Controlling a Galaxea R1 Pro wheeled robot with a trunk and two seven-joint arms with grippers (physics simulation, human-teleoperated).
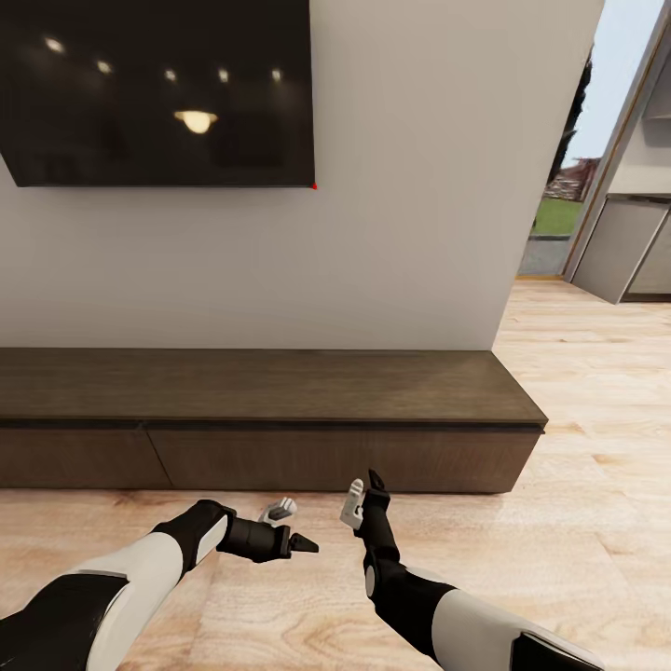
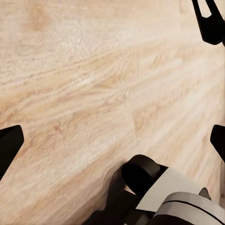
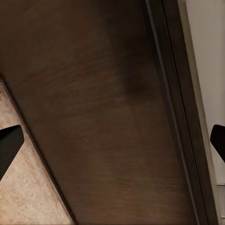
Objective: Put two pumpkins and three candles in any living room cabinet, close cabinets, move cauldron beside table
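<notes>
**Cabinet shut, both grippers empty over the floor**

Cabinet (image 1: 270,410) runs long and low along the white wall (image 1: 419,186), dark-brown top bare, drawer fronts flush w/ no gap showing (a seam between two fronts sits left of centre). Its right end stops just short of the doorway to the next room. TV (image 1: 158,89) hangs on the wall above the cabinet's left part, black screen reflecting ceiling lights.

Floor (image 1: 578,522) is pale wood planks, in front of and to the right of the cabinet.

Left gripper (image 1: 291,527) hangs low over the floor just in front of the cabinet, pointing toward the right arm; fingers spread apart, nothing between them. In the left wrist view its dark fingertips (image 2: 9,147) sit at opposite edges w/ only floor planks between, plus part of the right arm (image 2: 164,192) and the right gripper's tips at a corner.

Right gripper (image 1: 364,496) points up and forward at the cabinet front, near it but not touching as far as the head view shows; fingers apart, holding nothing. Right wrist view: dark tips (image 3: 9,143) wide at both edges, cabinet front (image 3: 108,122) close ahead, strip of floor to one side and a bit of wall beyond the top edge.

The two grippers are near each other, not touching.
</notes>
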